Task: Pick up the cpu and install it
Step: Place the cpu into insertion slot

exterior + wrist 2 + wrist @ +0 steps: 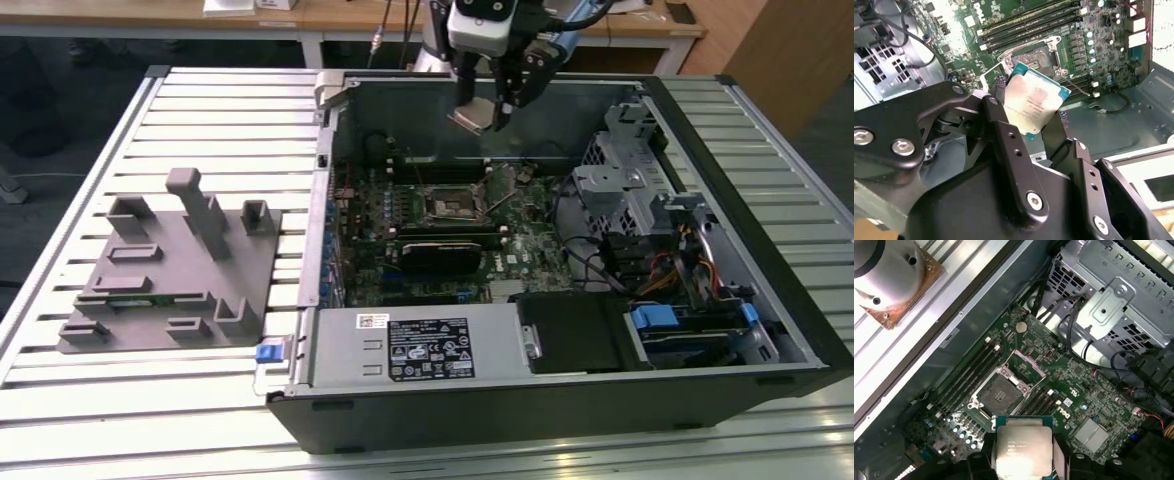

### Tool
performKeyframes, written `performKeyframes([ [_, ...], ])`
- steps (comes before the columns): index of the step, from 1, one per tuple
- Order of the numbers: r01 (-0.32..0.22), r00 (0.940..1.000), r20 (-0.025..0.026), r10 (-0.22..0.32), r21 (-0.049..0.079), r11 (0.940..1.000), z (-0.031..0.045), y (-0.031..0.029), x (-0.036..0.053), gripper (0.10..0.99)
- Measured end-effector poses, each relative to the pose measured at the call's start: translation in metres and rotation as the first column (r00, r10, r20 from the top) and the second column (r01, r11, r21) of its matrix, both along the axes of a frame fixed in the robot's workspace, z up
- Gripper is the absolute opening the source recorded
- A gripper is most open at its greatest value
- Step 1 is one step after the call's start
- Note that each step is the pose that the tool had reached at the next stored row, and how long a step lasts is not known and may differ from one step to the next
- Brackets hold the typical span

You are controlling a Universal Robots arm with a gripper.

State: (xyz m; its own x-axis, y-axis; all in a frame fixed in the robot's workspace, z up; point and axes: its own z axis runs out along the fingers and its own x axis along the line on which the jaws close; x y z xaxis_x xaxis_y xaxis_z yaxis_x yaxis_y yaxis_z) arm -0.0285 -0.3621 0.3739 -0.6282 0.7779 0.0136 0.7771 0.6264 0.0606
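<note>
Holding the cpu (pixel 1035 100) by two opposite edges, the gripper (pixel 1030 104) is clenched on it, one finger (pixel 1000 95) on either side, silvery top facing the wrist cameras. In the exterior view the chip (pixel 470 118) hangs tilted above the far end of the open computer case (pixel 561 400), well apart from the motherboard (pixel 1079 390) below. The CPU socket (pixel 999 395) sits bare, its hinged frame apparently swung open, with memory slots (pixel 966 372) beside it. Judgement: pick-up is done and the carry to the socket is in hand, with nothing seated yet. Seating calls for levelling the chip, squaring its edges to the socket frame, and a gentle vertical descent. The grey tray (pixel 160 270) lies outside the case.
</note>
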Motion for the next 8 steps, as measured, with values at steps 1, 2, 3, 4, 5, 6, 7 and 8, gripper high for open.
performKeyframes([
  [1, 0.012, 0.9999, 0.0, -0.012, 0.0, 0.9999, 0.0, 0.0, 0.0, 0.541],
  [2, 0.023, 0.9997, 0.0, -0.023, 0.0, 0.9997, -0.0001, 0.0, 0.0, 0.541],
  [3, 0.034, 0.9994, 0.0, -0.034, 0.0, 0.9994, -0.0001, 0.0, 0.0, 0.541],
  [4, 0.045, 0.999, 0.0, -0.045, 0.0, 0.999, -0.0001, 0.0, 0.0, 0.541],
  [5, 0.055, 0.9985, 0.0, -0.055, 0.0, 0.9985, -0.0001, 0.0, 0.0, 0.541],
  [6, 0.066, 0.9978, 0.0, -0.066, 0.0, 0.9978, -0.0002, 0.0, 0.0, 0.541],
  [7, 0.076, 0.9971, 0.0, -0.076, 0.0, 0.9971, -0.0002, 0.0, 0.0, 0.541],
  [8, 0.086, 0.9963, 0.0, -0.086, 0.0, 0.9963, -0.0002, 0.0, 0.0, 0.541],
])
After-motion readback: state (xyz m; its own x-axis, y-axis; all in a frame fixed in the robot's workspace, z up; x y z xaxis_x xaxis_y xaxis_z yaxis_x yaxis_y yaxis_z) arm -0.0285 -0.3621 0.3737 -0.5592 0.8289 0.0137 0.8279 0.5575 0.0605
